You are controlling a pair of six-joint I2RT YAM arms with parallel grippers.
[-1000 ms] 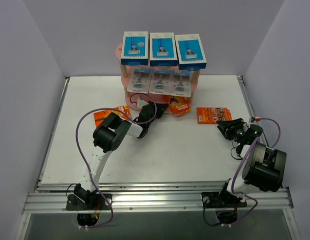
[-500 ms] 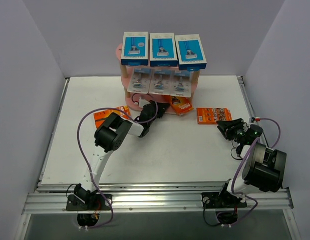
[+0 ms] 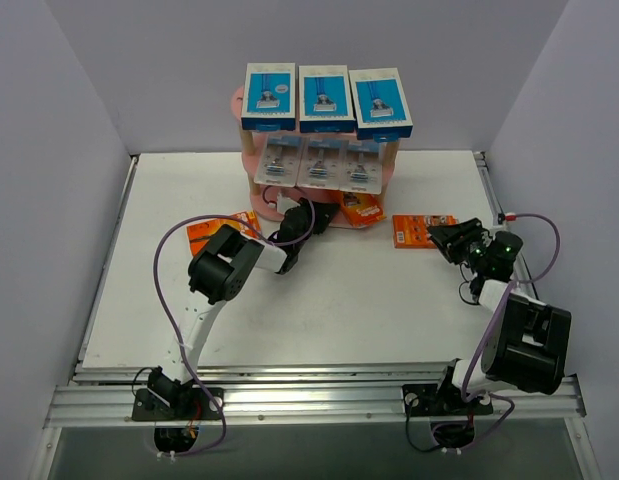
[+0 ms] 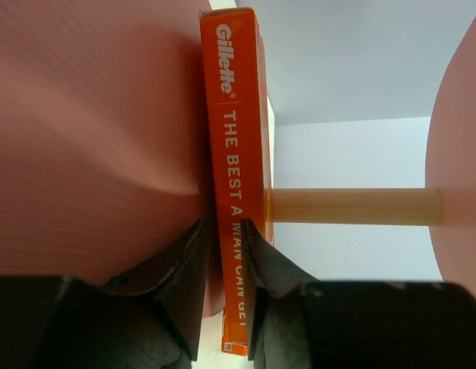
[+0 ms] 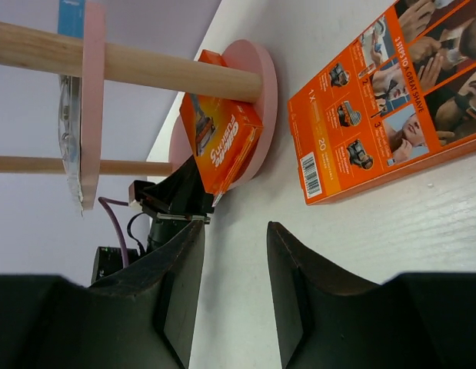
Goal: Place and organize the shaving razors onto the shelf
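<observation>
At the far middle of the white table [image 3: 369,310] you have the pink three-tier shelf [image 3: 237,105] with oval boards. Three blue-and-white razor boxes [image 3: 324,97] stand side by side on its top board, and three clear grey blister packs [image 3: 319,162] sit in a row on the middle one.

Your left gripper [image 4: 224,234] reaches into the lowest tier. There an orange razor card [image 4: 234,115] lies with its flat face to the bottom board, just beside a pale wooden post [image 4: 353,206]. The two fingers stand narrow, their tips in front of the card's near edge. From the wrist view you cannot tell whether they are pressing it or are merely close to it.

A second orange card [image 3: 201,232] lies flat on the table to the left of the shelf, partly hidden behind your left arm.

Your right gripper [image 5: 236,227] is low over the table on the right. Its jaws are partly apart with nothing between them. A third orange card [image 5: 376,100] lies flat just ahead of its fingertips, picture side up, between that gripper and the shelf.
</observation>
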